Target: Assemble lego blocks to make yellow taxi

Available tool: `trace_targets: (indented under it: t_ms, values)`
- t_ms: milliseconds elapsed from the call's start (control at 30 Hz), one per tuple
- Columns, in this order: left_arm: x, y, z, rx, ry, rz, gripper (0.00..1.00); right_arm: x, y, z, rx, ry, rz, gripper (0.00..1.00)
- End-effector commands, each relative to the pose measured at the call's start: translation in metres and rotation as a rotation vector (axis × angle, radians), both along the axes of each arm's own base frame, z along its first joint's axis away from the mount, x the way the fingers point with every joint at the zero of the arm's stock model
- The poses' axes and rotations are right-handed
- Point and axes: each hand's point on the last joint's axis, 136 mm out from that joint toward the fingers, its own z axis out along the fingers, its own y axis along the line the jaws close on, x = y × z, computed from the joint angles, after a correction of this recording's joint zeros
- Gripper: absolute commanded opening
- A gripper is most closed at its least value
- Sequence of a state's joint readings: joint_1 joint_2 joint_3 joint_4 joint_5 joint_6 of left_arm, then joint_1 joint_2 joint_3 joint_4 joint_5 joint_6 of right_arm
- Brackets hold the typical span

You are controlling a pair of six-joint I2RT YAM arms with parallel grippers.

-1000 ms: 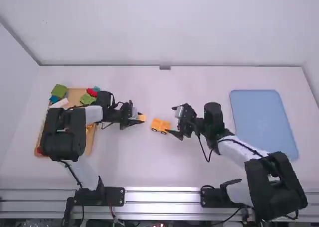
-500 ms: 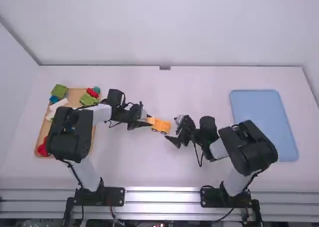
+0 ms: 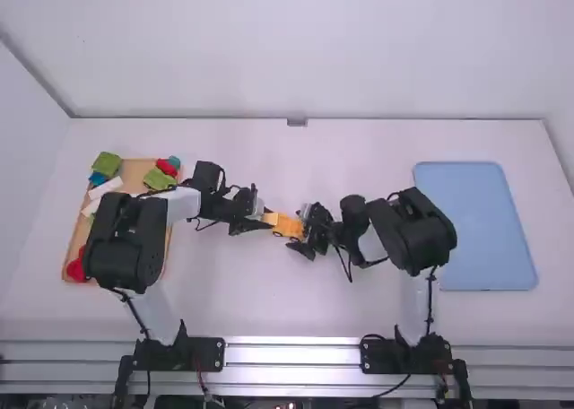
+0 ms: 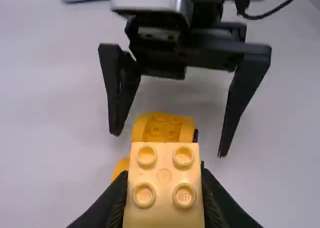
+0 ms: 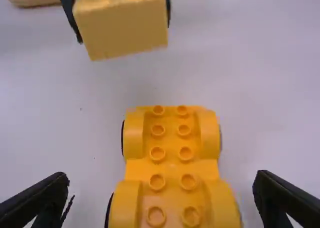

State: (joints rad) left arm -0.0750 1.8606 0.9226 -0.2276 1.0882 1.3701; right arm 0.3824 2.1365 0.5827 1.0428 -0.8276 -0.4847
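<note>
Left gripper [image 3: 264, 221] had yellow block [image 4: 164, 176] clamped, seemingly raised near wheeled base [image 5: 171, 169]; right gripper [image 3: 300, 231] had fingers apart astride it.

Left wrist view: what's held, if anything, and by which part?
Pale yellow block, pinched by two opposite sides in the left gripper's jaws, studded top exposed.

Car base [image 5: 170, 163] flanks: room between the parted fingers of the right gripper [image 3: 298, 230]
Car's left-arm side: yellow block [image 4: 164, 188] in left gripper [image 3: 267, 222] obstructs (rather bluntly)
Table [image 3: 287, 162] beyond grippers: passable
</note>
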Motion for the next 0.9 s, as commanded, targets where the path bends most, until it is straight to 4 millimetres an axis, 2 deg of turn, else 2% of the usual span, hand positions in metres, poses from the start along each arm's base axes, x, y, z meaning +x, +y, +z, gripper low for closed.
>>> trace_targets:
  t_ms: [0, 100, 200, 367, 433, 500, 667, 700, 867]
  values:
    - [0.001, -0.001, 0.009, -0.020, -0.015, -0.008, 0.02, 0.003, 0.002, -0.011, -0.004, 0.002, 0.017, 0.98]
    - [0.000, -0.001, 0.009, -0.020, -0.008, -0.008, 0.02, 0.004, 0.005, -0.013, 0.010, 0.013, 0.036, 1.00]
    - [-0.003, -0.003, 0.008, -0.017, 0.004, -0.012, 0.02, 0.007, 0.009, -0.013, 0.028, 0.008, 0.060, 0.97]
    - [-0.007, -0.003, 0.007, -0.015, 0.031, -0.014, 0.02, 0.007, 0.011, -0.012, 0.029, -0.051, 0.108, 0.77]
    - [-0.007, -0.001, 0.006, -0.014, 0.037, -0.009, 0.02, 0.004, 0.007, -0.011, 0.035, -0.075, 0.123, 0.66]
    - [-0.008, -0.001, 0.006, -0.014, 0.042, -0.010, 0.02, 0.003, 0.003, -0.011, 0.039, -0.080, 0.129, 0.59]
    - [-0.011, -0.004, 0.005, -0.007, 0.048, -0.019, 0.02, -0.004, -0.008, -0.003, 0.102, -0.096, 0.197, 0.59]
    - [-0.012, -0.006, 0.005, -0.004, 0.050, -0.024, 0.02, -0.006, -0.009, -0.002, 0.110, -0.104, 0.212, 0.56]
    - [-0.023, -0.020, -0.003, 0.037, 0.055, -0.070, 0.02, -0.006, -0.015, -0.010, 0.091, -0.095, 0.264, 0.54]
